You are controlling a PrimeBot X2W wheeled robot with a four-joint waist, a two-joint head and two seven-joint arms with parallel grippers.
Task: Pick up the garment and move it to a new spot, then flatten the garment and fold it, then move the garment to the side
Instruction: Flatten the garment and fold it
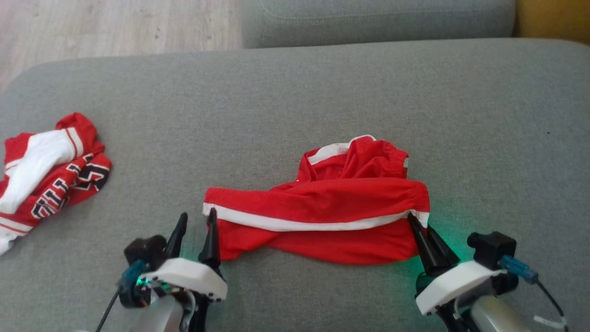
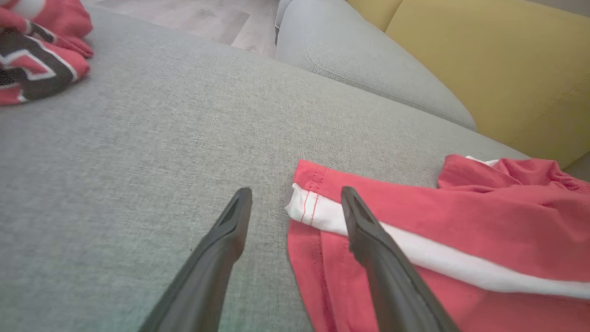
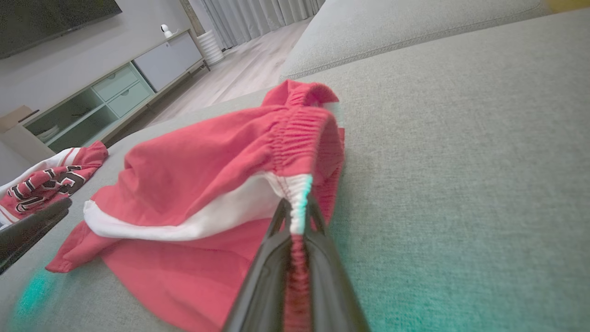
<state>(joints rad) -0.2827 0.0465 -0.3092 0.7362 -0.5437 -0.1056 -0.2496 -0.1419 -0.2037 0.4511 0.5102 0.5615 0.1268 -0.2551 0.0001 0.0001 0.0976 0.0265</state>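
The garment (image 1: 322, 207) is a pair of red shorts with a white side stripe, lying crumpled across the middle of the grey sofa seat (image 1: 322, 92). My right gripper (image 1: 419, 222) is shut on its elastic waistband at the right end; in the right wrist view the gathered band (image 3: 299, 138) runs between the fingers of my right gripper (image 3: 297, 203). My left gripper (image 1: 198, 213) stands open at the garment's left hem corner. In the left wrist view, my left gripper (image 2: 296, 191) has one finger over the white stripe of the garment (image 2: 461, 230) and the other over bare cushion.
A second red, white and black jersey (image 1: 46, 180) lies bunched at the seat's left edge. A grey back cushion (image 1: 368, 18) lies beyond the seat, with a yellow cushion (image 2: 484, 69) beside it. Wooden floor (image 1: 92, 27) shows at the far left.
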